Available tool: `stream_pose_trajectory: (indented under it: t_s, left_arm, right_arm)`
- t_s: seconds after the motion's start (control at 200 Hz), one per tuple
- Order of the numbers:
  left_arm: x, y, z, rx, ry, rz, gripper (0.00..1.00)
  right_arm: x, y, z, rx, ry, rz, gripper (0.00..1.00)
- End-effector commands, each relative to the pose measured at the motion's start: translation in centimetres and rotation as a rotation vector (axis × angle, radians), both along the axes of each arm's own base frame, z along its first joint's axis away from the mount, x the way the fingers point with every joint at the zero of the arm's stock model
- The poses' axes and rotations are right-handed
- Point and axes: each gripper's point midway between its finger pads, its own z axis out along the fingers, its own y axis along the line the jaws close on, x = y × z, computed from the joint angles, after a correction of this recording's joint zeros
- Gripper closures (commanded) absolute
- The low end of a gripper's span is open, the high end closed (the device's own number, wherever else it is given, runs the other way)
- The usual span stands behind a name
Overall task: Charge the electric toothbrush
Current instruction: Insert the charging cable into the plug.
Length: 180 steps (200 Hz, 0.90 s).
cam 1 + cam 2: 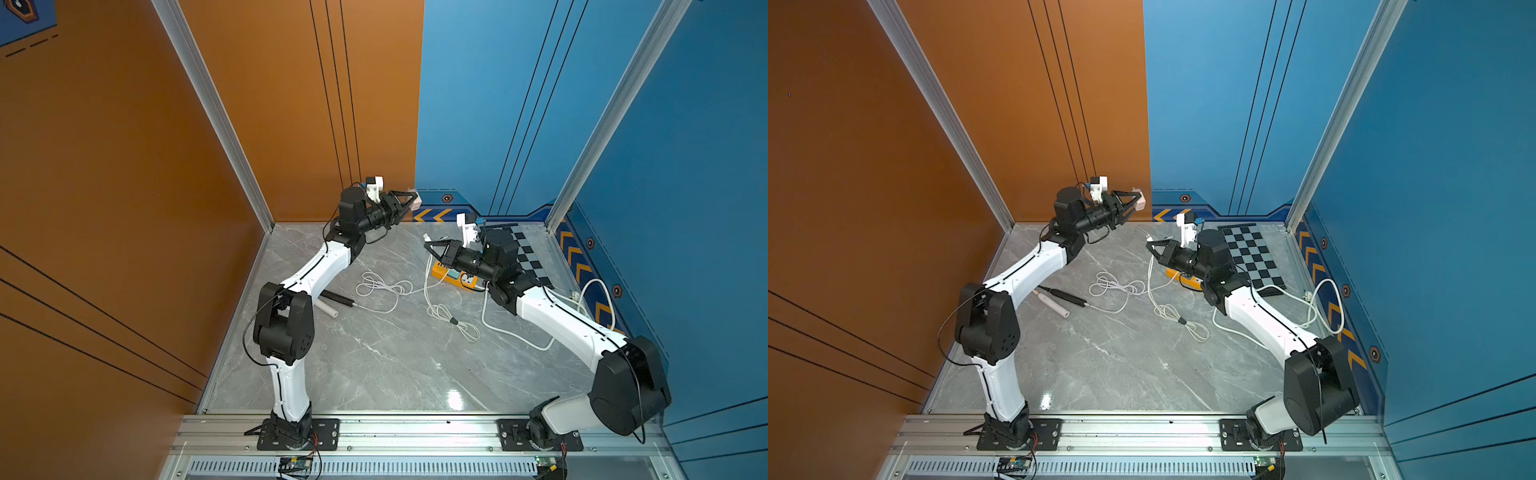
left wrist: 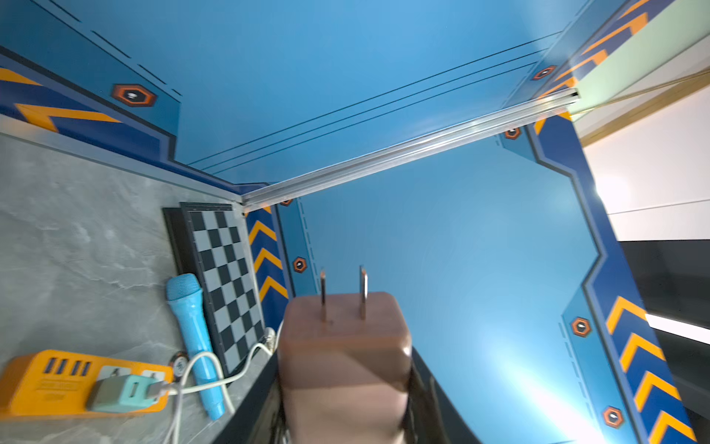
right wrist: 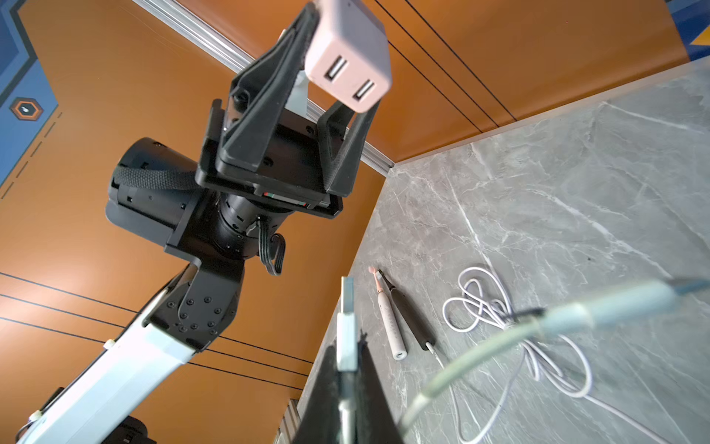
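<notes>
Two electric toothbrushes lie side by side on the grey table beside the left arm. One is pale pink (image 1: 328, 311) (image 3: 388, 315). The other is black (image 1: 338, 298) (image 3: 411, 315), with a white cable running from its end. My left gripper (image 1: 409, 202) (image 1: 1136, 202) is raised near the back wall, shut on a pink USB charger adapter (image 1: 417, 198) (image 2: 344, 346) (image 3: 347, 54) with its two prongs pointing away from the fingers. My right gripper (image 1: 430, 243) (image 3: 347, 346) is shut on a white USB plug (image 3: 347, 307), just below and in front of the adapter's two ports.
An orange power strip (image 1: 440, 272) (image 2: 50, 380) lies under the right wrist with a green adapter (image 2: 123, 392) plugged in. A blue toy microphone (image 2: 192, 326) and a checkerboard (image 1: 528, 253) lie at the back right. White cable coils (image 1: 382, 286) (image 1: 453, 320) lie mid-table.
</notes>
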Motion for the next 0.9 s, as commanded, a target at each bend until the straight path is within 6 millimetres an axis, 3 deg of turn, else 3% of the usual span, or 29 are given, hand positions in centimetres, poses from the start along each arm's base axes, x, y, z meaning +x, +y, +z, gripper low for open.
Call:
stream_pose_trajectory:
  t_s: [0.0,0.295,0.505,0.896]
  left_arm:
    - [-2.0,-0.7,3.2,-0.118,-0.100,-0.094,1.00]
    - [-3.8,-1.0,1.9,-0.136,-0.087,-0.119,1.00]
    - [-4.0,-1.1,2.9,-0.223,-0.094,-0.124,1.00]
    - [-4.6,-2.3,3.0,-0.232,-0.100,-0.148,1.00]
  right_arm:
    - [0.3,0.2,3.9,0.087,-0.067,0.020,1.00]
    - [1.2,-1.7,7.5,0.155,-0.127,-0.018,1.00]
    - [1.8,-1.3,7.8,0.189,-0.117,0.001,1.00]
    - [2.8,-0.3,8.3,0.215,-0.106,0.022,1.00]
